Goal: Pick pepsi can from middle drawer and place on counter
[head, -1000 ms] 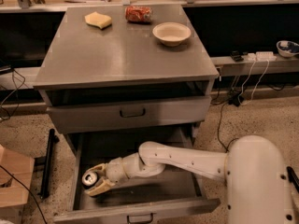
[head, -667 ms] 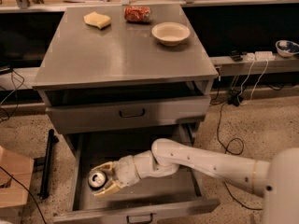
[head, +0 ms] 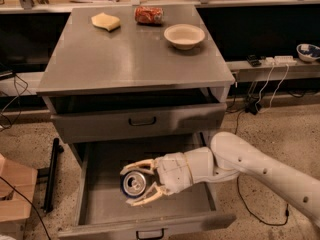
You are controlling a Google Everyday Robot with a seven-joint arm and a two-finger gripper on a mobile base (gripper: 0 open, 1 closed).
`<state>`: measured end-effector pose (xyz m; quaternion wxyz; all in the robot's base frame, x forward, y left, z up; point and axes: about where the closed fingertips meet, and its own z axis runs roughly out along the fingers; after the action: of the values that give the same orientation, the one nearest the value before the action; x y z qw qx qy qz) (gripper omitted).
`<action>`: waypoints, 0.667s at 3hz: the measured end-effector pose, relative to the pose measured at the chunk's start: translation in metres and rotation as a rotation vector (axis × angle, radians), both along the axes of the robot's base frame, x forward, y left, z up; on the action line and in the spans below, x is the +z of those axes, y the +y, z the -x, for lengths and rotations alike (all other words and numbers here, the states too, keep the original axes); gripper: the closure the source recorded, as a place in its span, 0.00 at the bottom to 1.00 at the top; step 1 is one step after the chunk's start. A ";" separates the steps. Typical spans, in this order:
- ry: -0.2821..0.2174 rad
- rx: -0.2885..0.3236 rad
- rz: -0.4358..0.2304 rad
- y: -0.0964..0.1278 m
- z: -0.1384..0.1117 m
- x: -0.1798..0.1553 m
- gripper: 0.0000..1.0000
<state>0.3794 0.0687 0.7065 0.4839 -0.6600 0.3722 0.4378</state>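
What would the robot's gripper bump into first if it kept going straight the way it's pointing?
The pepsi can, right in front of the gripper, inside the middle drawer. Past it, probably the drawer's left wall.

Bench (head: 130,59) top: sponge (head: 105,21) back left, soda can (head: 149,15) on its side back centre, bowl (head: 184,35) right of it, nearer the front. Under the top, upper drawer (head: 140,121) slightly out; below it, middle drawer (head: 100,204) pulled far out. Claw (head: 131,185) inside it, left of centre, closed around pepsi can (head: 135,183).
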 end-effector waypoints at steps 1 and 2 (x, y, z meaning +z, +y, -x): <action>-0.194 -0.020 0.034 -0.026 -0.004 0.120 1.00; -0.320 -0.032 0.080 -0.031 -0.011 0.198 1.00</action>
<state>0.3904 0.0373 0.9042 0.5173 -0.7341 0.3178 0.3041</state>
